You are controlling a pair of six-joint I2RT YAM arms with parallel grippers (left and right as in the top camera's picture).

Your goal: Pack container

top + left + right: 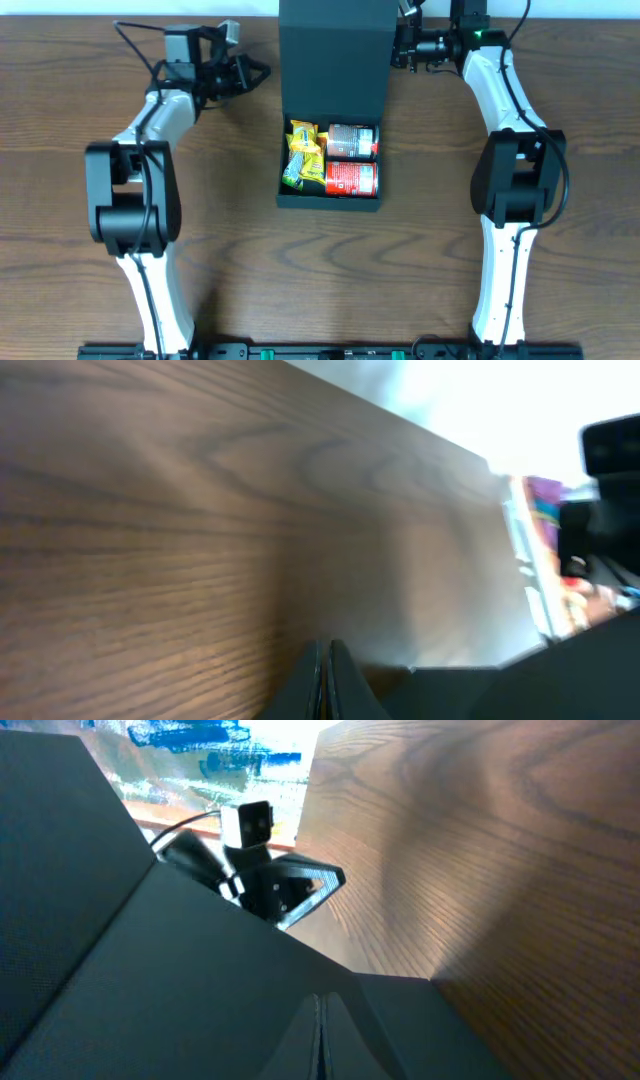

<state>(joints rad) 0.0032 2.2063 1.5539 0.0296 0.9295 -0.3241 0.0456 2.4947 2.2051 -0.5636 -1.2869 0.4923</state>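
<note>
the container [330, 203], a matte teal-black, square-cornered box, sits mid-table toward 12 o'clock with its flap lid [335, 50] thrown back at 12 o'clock, two red cans [351, 160] on its 3 o'clock side and yellow-green packets [303, 153] on its 9 o'clock side. the left hand [262, 71], fingers pressed together on nothing, hangs at the lid's 9 o'clock with bare wood between, and the right hand [397, 48], also pressed together, sits just beside the lid's 3 o'clock edge. bare table [300, 280] spreads from the box's front wall toward 6 o'clock.

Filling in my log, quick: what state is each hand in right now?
Left hand: closed, holding nothing.
Right hand: closed, holding nothing, beside the dark teal-black rigid box.
</note>
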